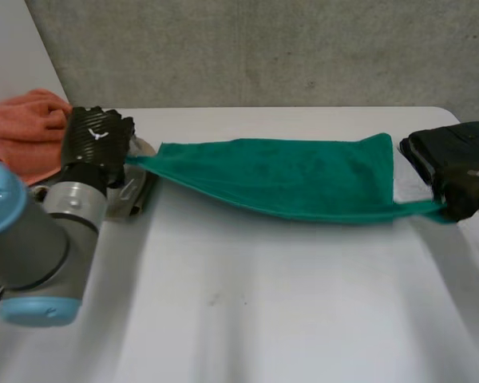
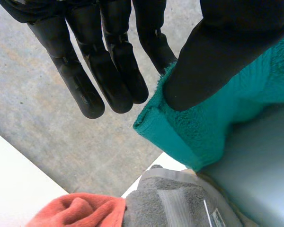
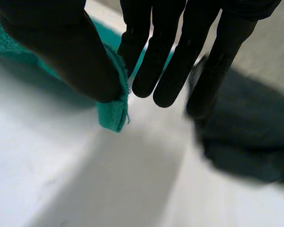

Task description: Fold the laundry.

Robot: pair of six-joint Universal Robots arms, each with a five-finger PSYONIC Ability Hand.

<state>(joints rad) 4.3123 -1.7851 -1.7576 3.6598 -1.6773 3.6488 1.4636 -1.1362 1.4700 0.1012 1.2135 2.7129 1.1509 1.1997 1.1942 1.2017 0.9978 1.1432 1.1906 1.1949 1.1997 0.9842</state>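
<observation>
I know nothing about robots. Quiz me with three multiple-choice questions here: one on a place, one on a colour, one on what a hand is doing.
1. The orange cloth lies: A) beside the left hand; B) mid-table; C) in a basket.
2. The towel stretched between the hands is: A) white; B) green; C) yellow.
3. The right hand is: A) flat, open; B) curled, empty; C) pinching the towel's corner.
Answers: 1A, head view shows it there; 2B, clearly green; 3C, thumb and finger clamp the corner.

Bare lab-like test bench: white table (image 1: 263, 319), grey concrete wall (image 1: 263, 48).
</observation>
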